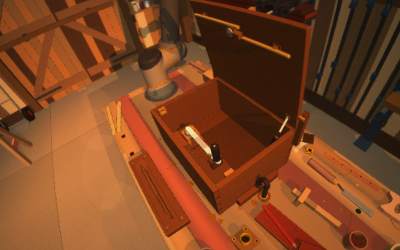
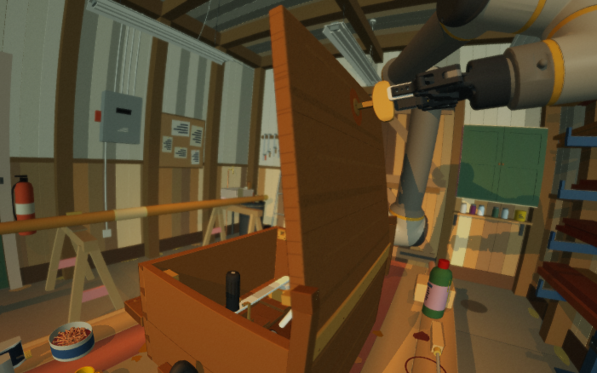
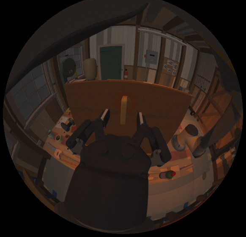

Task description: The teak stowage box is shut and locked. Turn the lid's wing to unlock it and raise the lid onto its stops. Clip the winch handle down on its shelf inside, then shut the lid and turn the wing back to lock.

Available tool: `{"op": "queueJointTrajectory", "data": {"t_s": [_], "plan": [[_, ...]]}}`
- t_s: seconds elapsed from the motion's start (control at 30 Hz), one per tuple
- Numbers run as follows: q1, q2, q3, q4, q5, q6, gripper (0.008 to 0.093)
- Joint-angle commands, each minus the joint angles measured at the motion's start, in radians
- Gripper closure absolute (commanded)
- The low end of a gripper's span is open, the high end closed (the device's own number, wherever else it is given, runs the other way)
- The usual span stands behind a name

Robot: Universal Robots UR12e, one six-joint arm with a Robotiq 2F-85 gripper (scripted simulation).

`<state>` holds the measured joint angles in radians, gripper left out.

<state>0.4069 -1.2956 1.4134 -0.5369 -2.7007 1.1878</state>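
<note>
The teak stowage box [image 1: 224, 150] sits on the workbench with its lid [image 2: 333, 185] raised upright. The yellow wing [image 2: 382, 101] [image 3: 124, 110] stands out from the lid's outer face. Inside the box the winch handle [image 1: 203, 145] [image 2: 263, 292], a white bar with a black grip, lies on its shelf at the left end. My gripper [image 2: 395, 92] [image 3: 122, 117] is behind the raised lid at the wing, with the wing between its fingers; it is open and holds nothing.
A long red spar [image 1: 168, 170] lies along the bench in front of the box. Tools and planks [image 1: 330, 190] are scattered to the box's right. A green bottle [image 2: 437, 289] stands behind the lid, and a bowl of screws [image 2: 71, 340] sits by the box's near corner.
</note>
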Motion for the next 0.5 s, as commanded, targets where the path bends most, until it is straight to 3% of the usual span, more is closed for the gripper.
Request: {"op": "queueJointTrajectory", "data": {"t_s": [0.0, 0.47], "plan": [[-0.001, -0.002, 0.001, -0.002, -0.001, -0.001, 0.0334], [-0.016, -0.016, 0.024, -0.025, -0.015, -0.016, 0.0334]]}}
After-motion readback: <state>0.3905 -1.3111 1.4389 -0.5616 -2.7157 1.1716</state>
